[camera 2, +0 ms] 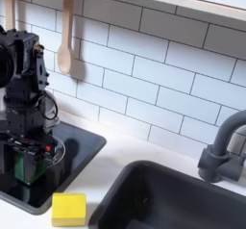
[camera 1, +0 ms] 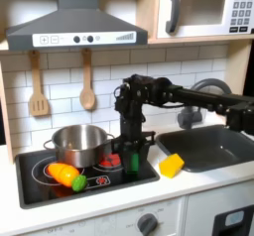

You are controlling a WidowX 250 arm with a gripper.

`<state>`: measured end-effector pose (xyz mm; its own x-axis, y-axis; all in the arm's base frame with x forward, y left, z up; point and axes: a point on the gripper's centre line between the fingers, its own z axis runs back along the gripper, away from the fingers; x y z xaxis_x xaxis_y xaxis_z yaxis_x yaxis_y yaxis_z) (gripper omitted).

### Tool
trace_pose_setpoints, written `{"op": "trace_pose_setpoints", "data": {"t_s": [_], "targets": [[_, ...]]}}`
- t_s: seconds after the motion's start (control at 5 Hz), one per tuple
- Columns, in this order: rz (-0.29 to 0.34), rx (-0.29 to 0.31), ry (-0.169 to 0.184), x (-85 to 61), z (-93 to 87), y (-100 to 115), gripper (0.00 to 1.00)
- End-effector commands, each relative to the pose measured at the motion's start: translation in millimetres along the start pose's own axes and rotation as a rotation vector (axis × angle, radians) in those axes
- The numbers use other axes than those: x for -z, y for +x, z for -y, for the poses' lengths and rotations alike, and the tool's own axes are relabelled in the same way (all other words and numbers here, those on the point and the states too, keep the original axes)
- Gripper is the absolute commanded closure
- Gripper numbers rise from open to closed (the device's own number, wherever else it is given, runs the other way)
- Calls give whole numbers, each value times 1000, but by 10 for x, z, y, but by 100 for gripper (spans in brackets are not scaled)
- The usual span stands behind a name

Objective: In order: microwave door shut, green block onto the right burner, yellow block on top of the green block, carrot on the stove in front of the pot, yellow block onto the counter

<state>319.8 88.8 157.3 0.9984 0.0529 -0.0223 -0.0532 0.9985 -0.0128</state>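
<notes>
One pot (camera 1: 79,144), one carrot (camera 1: 66,176), two blocks (camera 1: 172,165).

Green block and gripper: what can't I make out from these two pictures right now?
- Green block: in the first exterior view the arm covers most of it; whether it sits flat on the burner is unclear.
- Gripper: in the second exterior view its fingertips blur into the dark stove; open or shut cannot be told.
- Carrot: too small to tell whether it touches the pot.
</notes>
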Motion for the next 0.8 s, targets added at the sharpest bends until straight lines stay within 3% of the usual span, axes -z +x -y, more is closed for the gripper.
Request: {"op": "trace_pose_setpoints", "data": {"t_s": [0.0, 0.2, 0.4, 0.6], "targets": [[-17, -1, -6, 56, 14, 9, 100], [-20, -3, -6, 72, 9, 7, 100], [-22, -1, -1, 73, 3, 0, 0], [-6, -11, -8, 33, 3, 51, 0]]}}
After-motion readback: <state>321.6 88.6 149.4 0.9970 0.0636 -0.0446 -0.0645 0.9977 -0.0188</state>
